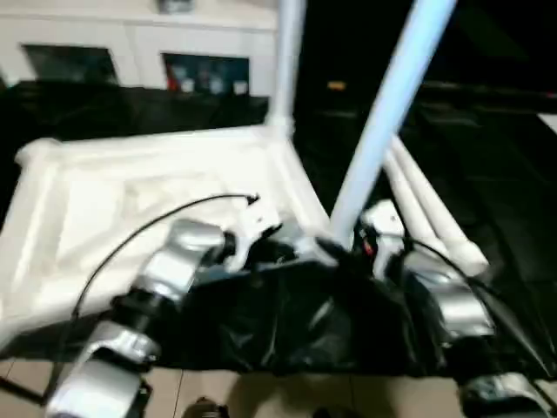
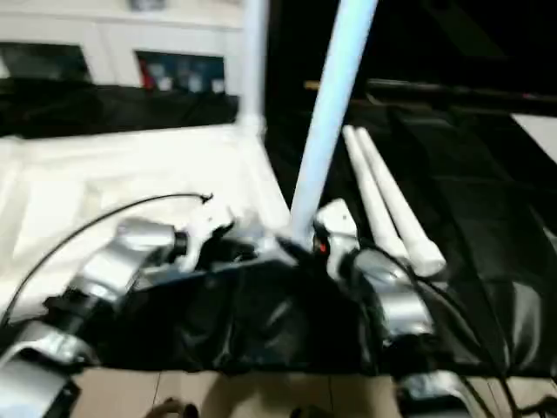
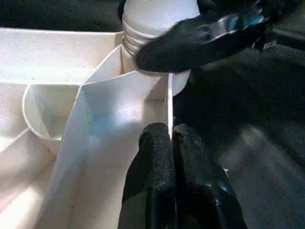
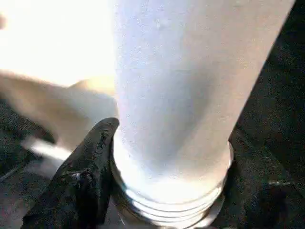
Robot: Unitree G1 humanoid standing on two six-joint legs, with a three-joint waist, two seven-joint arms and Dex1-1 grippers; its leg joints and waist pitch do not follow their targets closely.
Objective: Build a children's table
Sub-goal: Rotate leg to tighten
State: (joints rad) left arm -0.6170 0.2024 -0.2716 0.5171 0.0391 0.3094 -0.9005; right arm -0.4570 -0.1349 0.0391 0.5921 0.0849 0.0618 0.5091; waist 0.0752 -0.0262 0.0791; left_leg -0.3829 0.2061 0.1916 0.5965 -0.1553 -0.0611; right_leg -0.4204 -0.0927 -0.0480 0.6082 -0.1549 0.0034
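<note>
The children's table top (image 1: 130, 200) lies upside down on black cloth, ribs facing up. One white leg (image 1: 287, 61) stands upright in its far right corner. A second leg (image 1: 392, 96) leans over the near right corner, its threaded end (image 3: 143, 33) at the corner socket. My right gripper (image 1: 348, 244) is shut on this leg just above the threads, and one finger (image 4: 90, 162) presses its side. My left gripper (image 3: 171, 131) is shut on the thin rim of the table top (image 3: 119, 109) just below that corner. Two more legs (image 1: 426, 205) lie side by side on the cloth to the right.
Black cloth (image 1: 487, 157) covers the work surface around the table top. White cabinets (image 1: 130, 35) stand along the back wall. A strip of tan floor (image 1: 261, 392) shows at the near edge. A black cable (image 1: 148, 226) arcs over my left forearm.
</note>
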